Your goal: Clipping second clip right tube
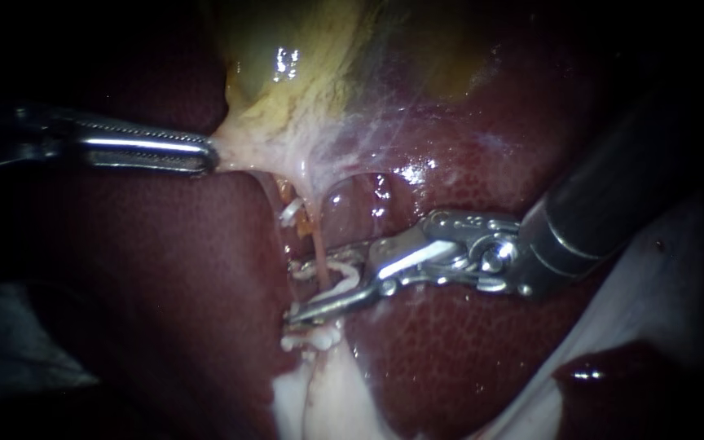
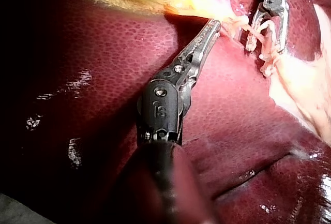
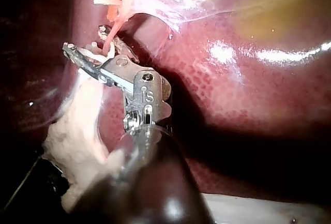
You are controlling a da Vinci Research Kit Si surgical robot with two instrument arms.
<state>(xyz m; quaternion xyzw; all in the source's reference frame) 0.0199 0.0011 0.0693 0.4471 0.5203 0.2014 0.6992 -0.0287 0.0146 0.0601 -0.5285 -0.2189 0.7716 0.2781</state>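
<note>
My right instrument (image 1: 307,289) comes in from the right. Its jaws stand apart astride the thin pink right tube (image 1: 318,244) and hold a white clip (image 1: 345,277) that loops around it. A second white clip (image 1: 313,338) sits lower on the same strand, just below the jaws. My left instrument (image 1: 205,153) enters from the left, its jaws shut on the pale tissue at the gallbladder (image 1: 303,81) neck, which is stretched taut. The right wrist view shows the jaws (image 3: 90,53) with the clip around the tube (image 3: 111,38). In the left wrist view my left instrument (image 2: 213,27) grips the yellowish tissue.
Dark red liver (image 1: 165,285) surrounds the site on both sides. Another white clip (image 1: 291,212) sits on the strand to the left of the right tube. Pale fatty tissue (image 1: 327,399) hangs below the clips. White sheet-like tissue (image 1: 662,285) lies at the right.
</note>
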